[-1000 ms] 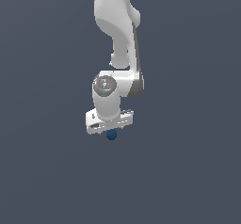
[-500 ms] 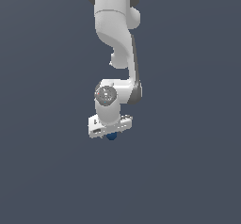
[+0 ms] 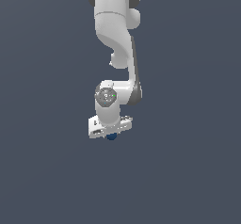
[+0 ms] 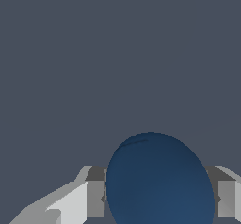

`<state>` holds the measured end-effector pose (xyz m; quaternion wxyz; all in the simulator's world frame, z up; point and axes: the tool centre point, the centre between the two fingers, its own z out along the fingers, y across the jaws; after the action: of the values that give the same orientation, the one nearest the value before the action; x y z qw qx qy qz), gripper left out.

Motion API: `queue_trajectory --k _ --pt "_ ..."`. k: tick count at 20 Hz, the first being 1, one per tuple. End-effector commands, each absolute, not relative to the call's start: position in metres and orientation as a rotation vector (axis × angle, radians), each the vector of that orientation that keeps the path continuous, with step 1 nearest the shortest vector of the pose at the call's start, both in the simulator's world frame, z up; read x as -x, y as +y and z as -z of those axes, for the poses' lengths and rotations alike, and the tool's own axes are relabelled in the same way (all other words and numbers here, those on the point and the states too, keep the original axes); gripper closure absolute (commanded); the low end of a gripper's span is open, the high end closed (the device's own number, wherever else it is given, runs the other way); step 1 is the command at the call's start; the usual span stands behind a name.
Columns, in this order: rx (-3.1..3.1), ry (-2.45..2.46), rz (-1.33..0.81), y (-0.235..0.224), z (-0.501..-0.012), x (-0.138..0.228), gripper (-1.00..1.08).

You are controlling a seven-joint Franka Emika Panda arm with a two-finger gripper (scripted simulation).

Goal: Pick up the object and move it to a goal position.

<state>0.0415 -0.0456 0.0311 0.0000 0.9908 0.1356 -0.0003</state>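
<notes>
Flat, matte slate-grey background filled both views, without seam, edge or texture. One arm [image 3: 115, 39] was seen in the exterior view, built of smooth, glossy white rounded segments with dark grey joint bands; it entered at twelve o'clock and hung down to the middle of the frame. A round wrist cap with a small green dot was shown at its lower end, and beneath that a boxy white gripper [image 3: 111, 134] was mounted, tilted slightly so that its end toward the exterior view's left sat lower.

One ball [image 3: 111, 136] was counted: small, dark blue, plain and smooth, and much narrower than the gripper body. It was seen protruding at six o'clock from the underside of the gripper, still resting where it lay.

In the wrist view the ball [image 4: 160, 180] loomed large as a glossy blue sphere. Two fingers were counted, one on each flank: a grey-and-white finger [image 4: 92, 197] was pressed against one side and a second against the other. The jaws were closed narrowly on the ball, which was gripped between them.
</notes>
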Motion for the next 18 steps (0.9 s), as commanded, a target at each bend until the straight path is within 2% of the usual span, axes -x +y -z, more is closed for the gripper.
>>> queue_trajectory --k 1,10,18 --pt "-3.112 0.427 0.0 -0.045 -0.031 -0.042 1.08" --pt "-3.112 0.427 0.0 -0.045 -0.039 -0.038 1.08" --pt "-3.112 0.426 0.001 -0.046 -0.071 -0.022 1.08"
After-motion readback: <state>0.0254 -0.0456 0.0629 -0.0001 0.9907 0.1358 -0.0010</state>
